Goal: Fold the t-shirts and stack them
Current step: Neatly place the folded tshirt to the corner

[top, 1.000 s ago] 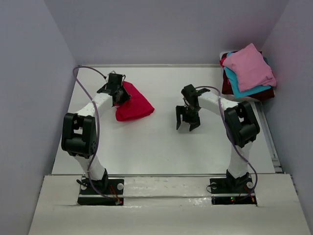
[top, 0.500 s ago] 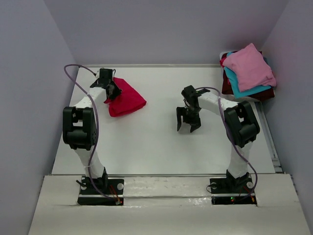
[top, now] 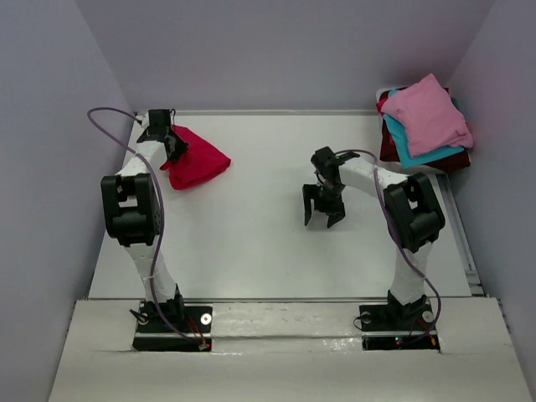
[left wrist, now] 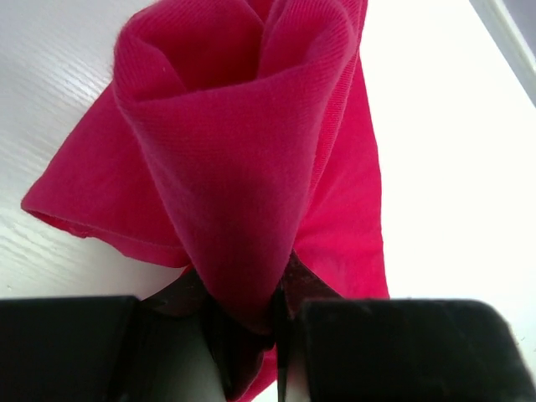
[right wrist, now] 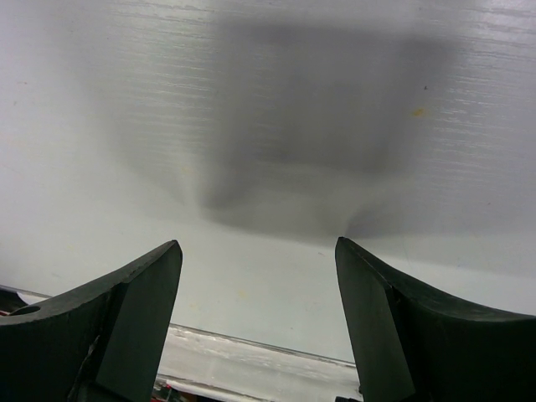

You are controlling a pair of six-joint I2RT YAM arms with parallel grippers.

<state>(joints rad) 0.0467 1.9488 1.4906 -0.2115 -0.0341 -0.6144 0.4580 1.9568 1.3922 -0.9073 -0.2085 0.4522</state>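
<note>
**Top external view.** The left tool (top: 171, 143) is clamped on a folded red t-shirt (top: 199, 163) at the far-left corner of the worktop (top: 268, 251). The cloth lies just to the tool's right, already folded. The right tool (top: 323, 214) hangs with its jaws apart and empty over mid-worktop, well apart from the red cloth. At the far-right corner sits a pile: a pink t-shirt (top: 427, 113) on top, a teal t-shirt (top: 416, 156) beneath it and a maroon t-shirt (top: 456, 161) lowest. Whether this pile is finished work or waiting stock cannot be told. For the red shirt, only stacking appears to remain.

**Left wrist view.** Red cloth rises in a rolled loop from between the closed fingers (left wrist: 377, 347). Collar and sleeves cannot be made out, and the top of the loop is cut off by the frame.

**Right wrist view.** Two dark fingers (right wrist: 126, 310) stand wide apart, with only bare worktop and a shadow between them.
</note>
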